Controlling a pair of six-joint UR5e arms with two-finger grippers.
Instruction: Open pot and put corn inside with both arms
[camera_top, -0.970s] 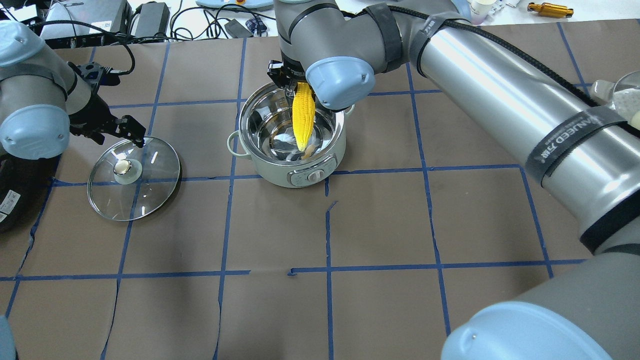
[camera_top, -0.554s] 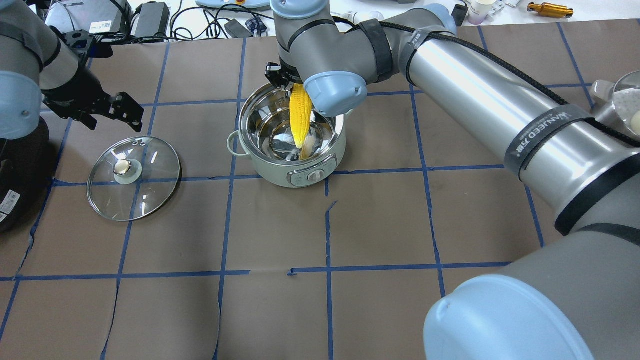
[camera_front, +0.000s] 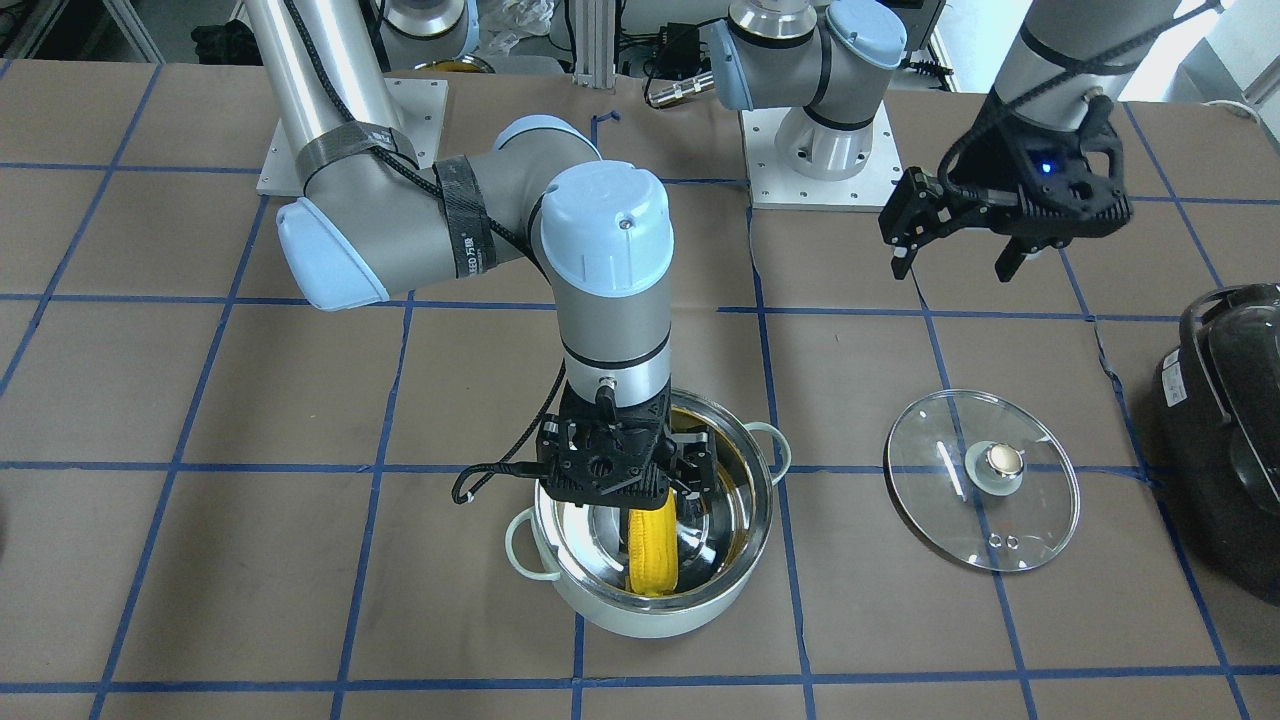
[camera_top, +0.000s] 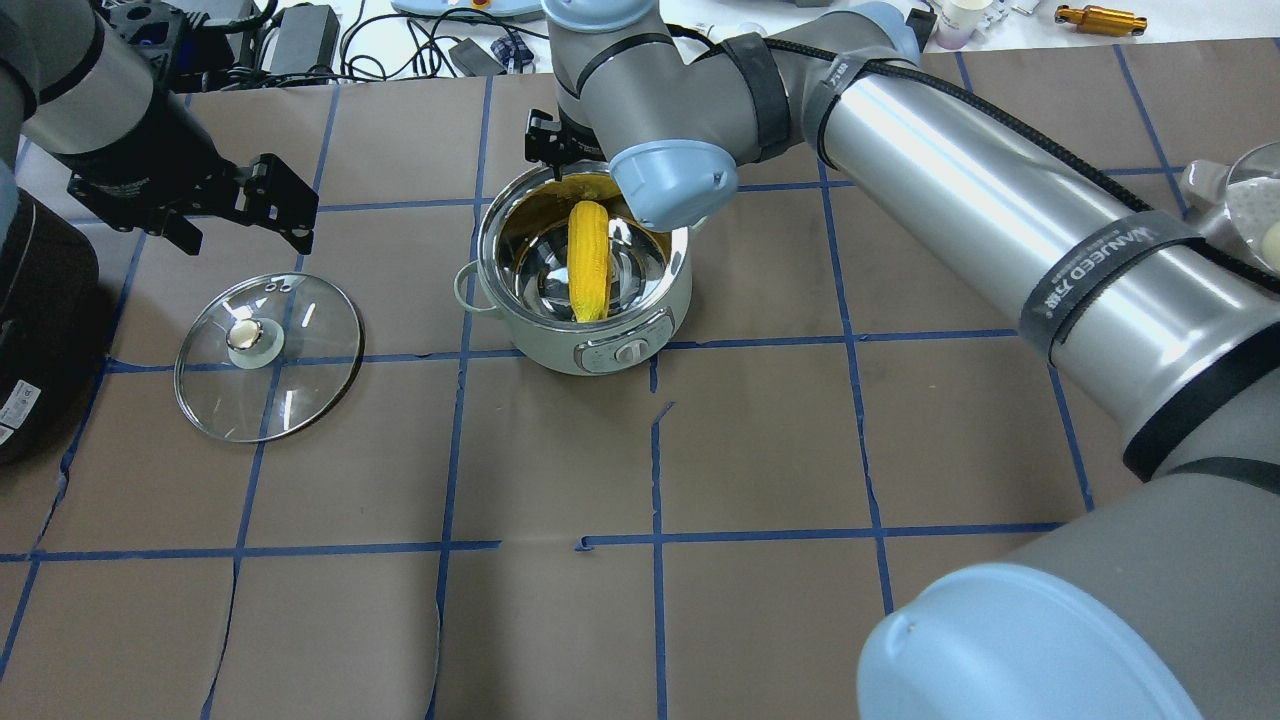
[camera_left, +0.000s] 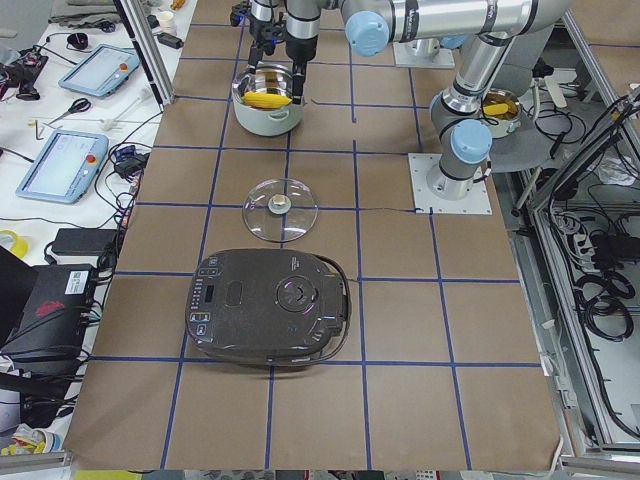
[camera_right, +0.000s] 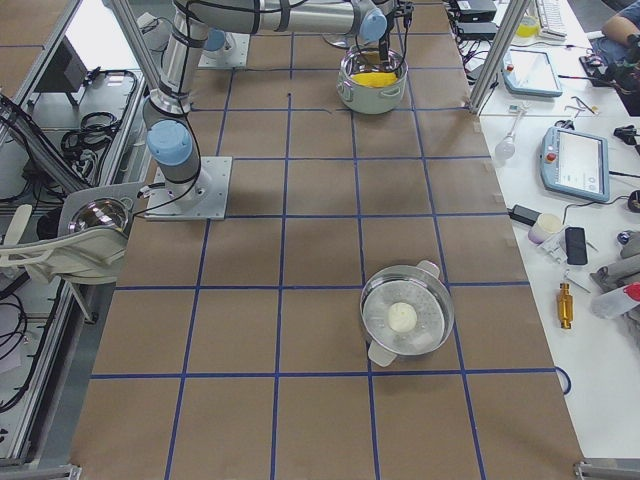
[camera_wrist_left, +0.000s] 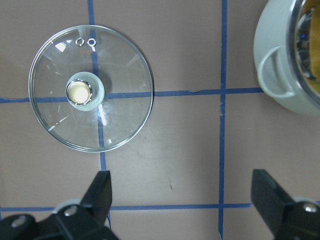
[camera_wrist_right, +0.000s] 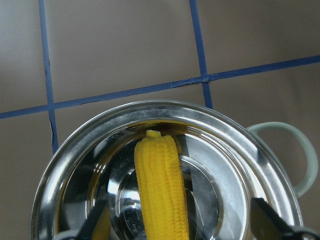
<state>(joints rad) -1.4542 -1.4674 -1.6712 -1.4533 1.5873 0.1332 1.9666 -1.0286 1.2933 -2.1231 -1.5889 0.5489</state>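
Inside the round mint-green steel pot (camera_top: 540, 345) lay the tapered yellow corn cob (camera_top: 589, 262), placement apparently complete. Right gripper (camera_wrist_right: 180, 220) and left gripper (camera_wrist_left: 181, 180) jaws stood spread; the next move called for a vertical retreat.

Looking at a round pale mint-green pot (camera_top: 560, 345) sitting lidless on the table, steel interior shining, one loop handle sticking out at 9 o'clock in the overhead view. Holding the bright yellow corn (camera_top: 589, 262) inside, lying from 12 to 6 o'clock across the bowl, touching neither finger. Leaving the clear glass lid (camera_top: 300, 390) lying flat at 9 o'clock from the pot, well apart, beige knob facing up. Hovering the right gripper (camera_wrist_right: 182, 227) over the pot's 12 o'clock rim, jaws spread wide. Hanging the left gripper (camera_wrist_left: 181, 187) at 12 o'clock from the lid, jaws gaping, gripping nothing.
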